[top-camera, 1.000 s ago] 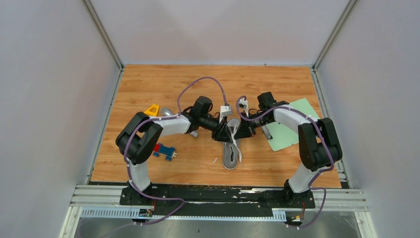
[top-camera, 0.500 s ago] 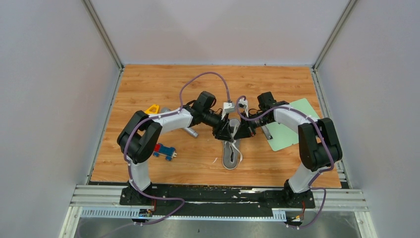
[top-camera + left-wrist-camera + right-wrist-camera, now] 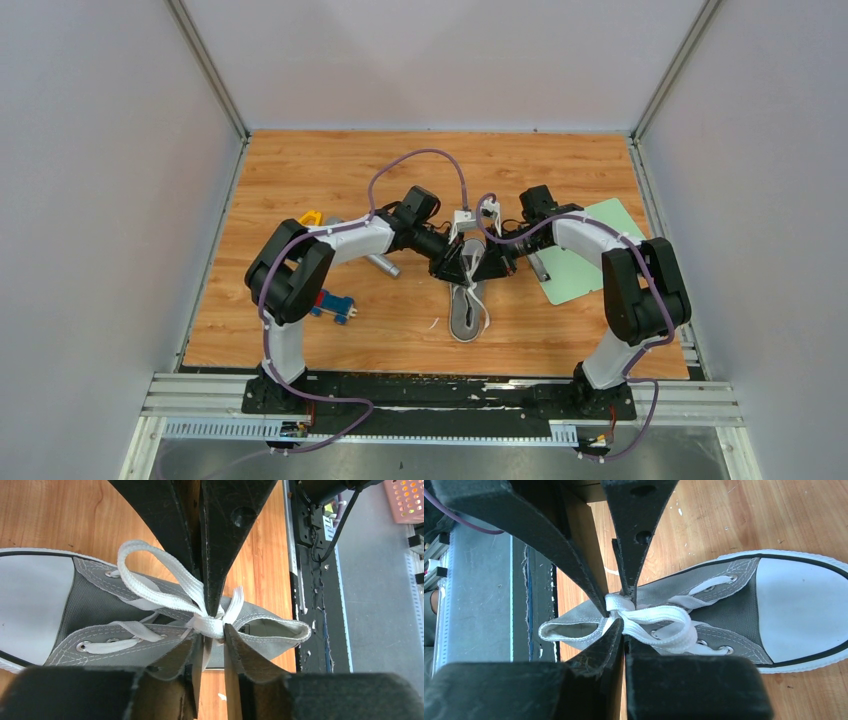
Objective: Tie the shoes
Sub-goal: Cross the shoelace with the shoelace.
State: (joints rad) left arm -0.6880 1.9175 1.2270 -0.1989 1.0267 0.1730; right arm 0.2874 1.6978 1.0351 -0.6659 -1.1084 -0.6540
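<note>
The right claw [image 3: 623, 630] is clamped on the white laces [image 3: 165, 587] of the sneaker [image 3: 100, 595]. The left claw [image 3: 212, 635] straddles the knot, grip unclear; the inner label [image 3: 247, 628] is illegible.

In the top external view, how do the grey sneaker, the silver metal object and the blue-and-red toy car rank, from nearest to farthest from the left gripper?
Measured from the left gripper:
1. the grey sneaker, directly at the gripper, on the side of the arm bases; the gripper is at its laces.
2. the silver metal object, to the left, beside the forearm.
3. the toy car, farther left, near the elbow.
</note>
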